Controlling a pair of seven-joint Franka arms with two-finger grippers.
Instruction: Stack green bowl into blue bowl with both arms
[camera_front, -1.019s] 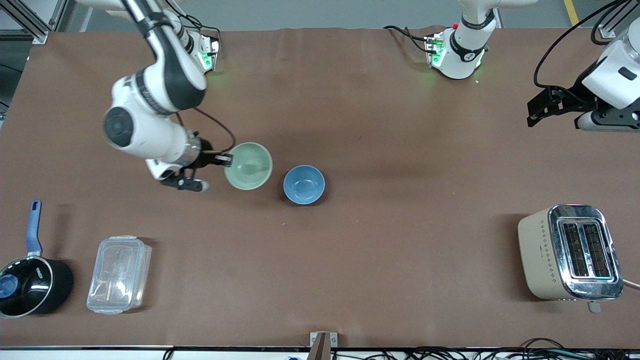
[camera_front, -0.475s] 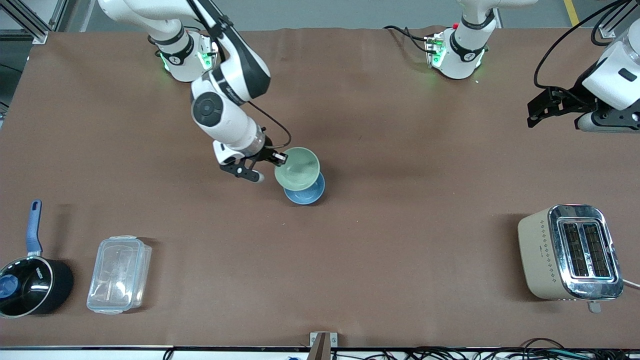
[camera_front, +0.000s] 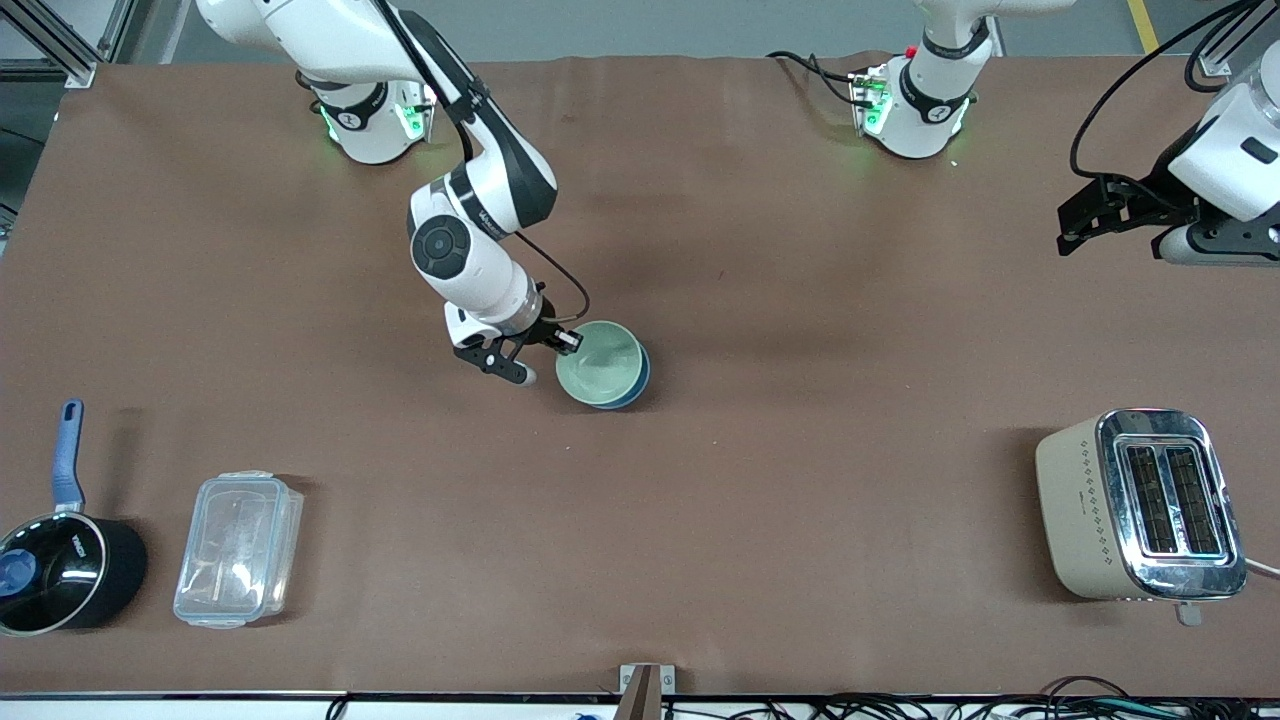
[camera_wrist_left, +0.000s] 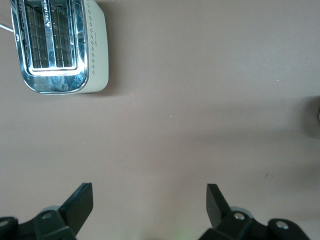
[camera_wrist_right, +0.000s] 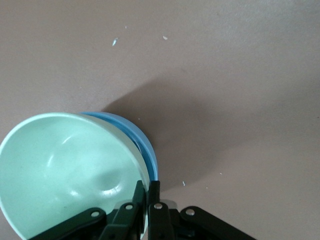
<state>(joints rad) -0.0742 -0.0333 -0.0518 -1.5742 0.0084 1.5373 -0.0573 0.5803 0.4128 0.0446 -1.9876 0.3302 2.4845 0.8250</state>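
The pale mint-green bowl (camera_front: 598, 362) sits inside the sky-blue bowl (camera_front: 640, 378) near the middle of the table; only a crescent of the blue bowl's rim shows. My right gripper (camera_front: 568, 342) is shut on the green bowl's rim at the side toward the right arm's end. In the right wrist view the fingers pinch the green bowl (camera_wrist_right: 65, 170) at its rim, with the blue bowl (camera_wrist_right: 145, 145) showing as an arc just outside it; the right gripper (camera_wrist_right: 148, 192) is at the bowl's edge. My left gripper (camera_front: 1075, 222) waits open and empty above the table's left-arm end; the left wrist view shows its spread gripper (camera_wrist_left: 149, 197).
A cream toaster (camera_front: 1140, 505) stands at the left arm's end near the front camera, also in the left wrist view (camera_wrist_left: 57, 45). A clear plastic box (camera_front: 238, 548) and a black saucepan with a blue handle (camera_front: 60, 560) stand at the right arm's end.
My right gripper carried the green bowl sideways from beside the blue bowl to over it, then lowered it into the blue bowl. The left arm has not moved.
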